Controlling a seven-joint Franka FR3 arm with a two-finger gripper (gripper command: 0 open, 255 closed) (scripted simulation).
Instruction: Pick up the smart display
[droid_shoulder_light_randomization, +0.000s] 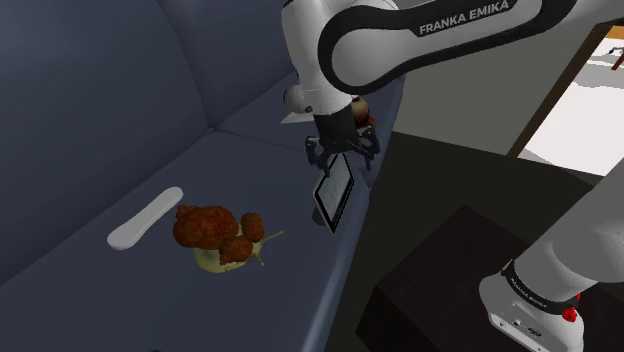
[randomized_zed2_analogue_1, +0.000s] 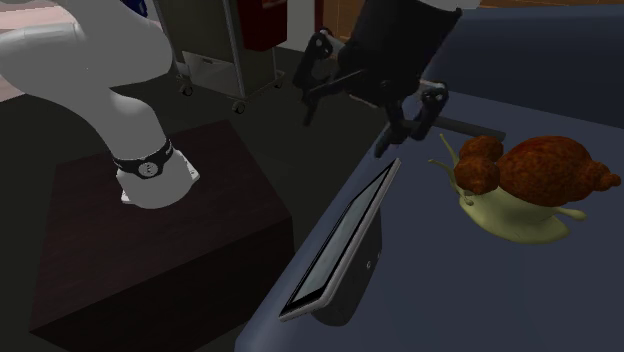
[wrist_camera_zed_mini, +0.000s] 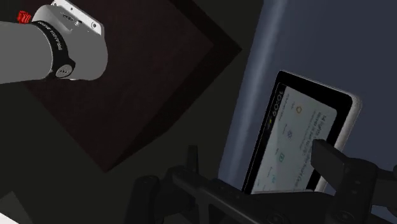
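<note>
The smart display (droid_shoulder_light_randomization: 334, 195) (randomized_zed2_analogue_1: 345, 240) (wrist_camera_zed_mini: 299, 140) is seen at the front edge of a blue-grey sofa seat (droid_shoulder_light_randomization: 120, 290) (randomized_zed2_analogue_1: 440, 300), the edge that faces the robot's stand (droid_shoulder_light_randomization: 450, 270) (randomized_zed2_analogue_1: 170, 240) (wrist_camera_zed_mini: 127, 83). It is propped at a slant on its dark back support. Its screen is turned away from the sofa's backrest and towards the stand. In the wrist view the screen is lit and small icons can be made out on it, framed by a black bezel and a pale outer rim.

The gripper (droid_shoulder_light_randomization: 343, 155) (randomized_zed2_analogue_1: 345, 135) (wrist_camera_zed_mini: 261, 168) is held just above one end of the display. Its fingers are spread wide apart and nothing is clasped between them. In the wrist view one finger is seen in front of a corner of the screen, while the other stands out beyond the sofa's edge. Whether either finger touches the display cannot be told.

A toy snail (droid_shoulder_light_randomization: 222, 235) (randomized_zed2_analogue_1: 525, 185), with a reddish-brown lumpy shell and a pale yellow-green body, is placed further in on the seat, near the display but apart from it. A flat, elongated white object (droid_shoulder_light_randomization: 147, 218) is laid beyond the snail, towards the backrest. The white base of the arm (droid_shoulder_light_randomization: 535, 295) (randomized_zed2_analogue_1: 150, 170) is mounted on the dark stand.
</note>
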